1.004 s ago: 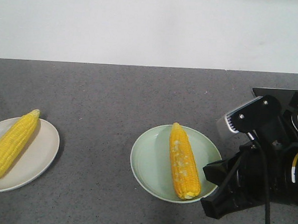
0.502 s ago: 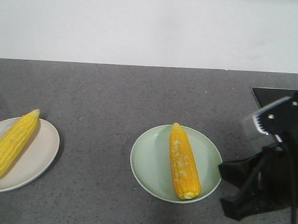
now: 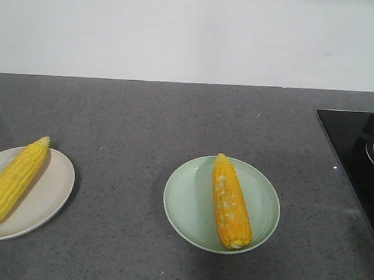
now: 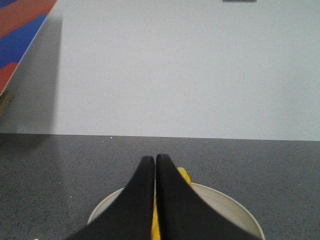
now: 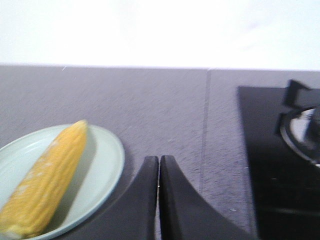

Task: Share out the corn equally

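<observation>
1. My left end effector [image 4: 155, 161] has its tips pressed together, empty, above the beige plate [image 3: 49, 195] on the desk [image 3: 144, 119].
2. One corn cob [image 3: 14, 178] lies slantwise on that plate.
3. My right end effector [image 5: 159, 161] is likewise closed, empty, just beside the green plate [image 3: 190, 206].
4. The second corn cob [image 3: 229, 202] lies lengthwise in the green plate.
5. A black stove [image 3: 355, 155] sits at the desk's right edge.

A speckled grey countertop [image 3: 138, 118] meets a plain white wall [image 3: 180, 33] (black glass hob [image 3: 352, 155] at right).
</observation>
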`<state>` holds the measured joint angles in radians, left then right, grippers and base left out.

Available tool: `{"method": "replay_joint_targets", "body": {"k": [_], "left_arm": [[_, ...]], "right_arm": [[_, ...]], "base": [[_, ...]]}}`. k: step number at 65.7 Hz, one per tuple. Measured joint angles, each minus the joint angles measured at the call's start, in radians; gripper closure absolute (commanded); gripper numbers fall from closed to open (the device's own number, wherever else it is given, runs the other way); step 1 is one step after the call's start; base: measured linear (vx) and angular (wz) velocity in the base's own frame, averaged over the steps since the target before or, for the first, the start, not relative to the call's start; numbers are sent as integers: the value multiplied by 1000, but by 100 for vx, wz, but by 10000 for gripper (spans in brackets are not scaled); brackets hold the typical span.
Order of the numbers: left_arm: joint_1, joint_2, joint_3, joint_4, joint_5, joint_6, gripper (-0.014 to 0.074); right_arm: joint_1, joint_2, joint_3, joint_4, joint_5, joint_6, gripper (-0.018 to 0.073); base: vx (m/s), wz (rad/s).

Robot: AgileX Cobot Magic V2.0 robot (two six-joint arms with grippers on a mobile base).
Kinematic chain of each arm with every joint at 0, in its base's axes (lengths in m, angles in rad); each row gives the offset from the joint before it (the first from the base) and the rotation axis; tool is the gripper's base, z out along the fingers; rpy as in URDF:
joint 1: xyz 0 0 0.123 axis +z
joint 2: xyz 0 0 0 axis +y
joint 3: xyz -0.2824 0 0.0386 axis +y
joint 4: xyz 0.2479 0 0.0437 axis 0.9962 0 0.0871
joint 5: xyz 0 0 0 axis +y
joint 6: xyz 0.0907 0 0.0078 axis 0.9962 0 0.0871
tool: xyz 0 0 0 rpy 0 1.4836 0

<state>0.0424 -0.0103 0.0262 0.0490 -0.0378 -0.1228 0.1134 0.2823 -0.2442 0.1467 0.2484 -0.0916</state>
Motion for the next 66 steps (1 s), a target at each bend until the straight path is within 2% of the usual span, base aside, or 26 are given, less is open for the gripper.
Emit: {"method": "replay_joint_targets", "body": {"k": [15, 26, 66], "left_arm": [[0, 0, 0, 0, 0, 0, 603], [0, 0, 0, 0, 0, 0, 603], [0, 0, 0, 0, -1, 0, 603]], "right_arm": [[-61, -185, 176, 2, -129, 0, 570], [-82, -267, 260, 3, -161, 0, 570], [-103, -294, 273, 3, -173, -11, 570]], "base": [[0, 0], [0, 0], [0, 0]]}}
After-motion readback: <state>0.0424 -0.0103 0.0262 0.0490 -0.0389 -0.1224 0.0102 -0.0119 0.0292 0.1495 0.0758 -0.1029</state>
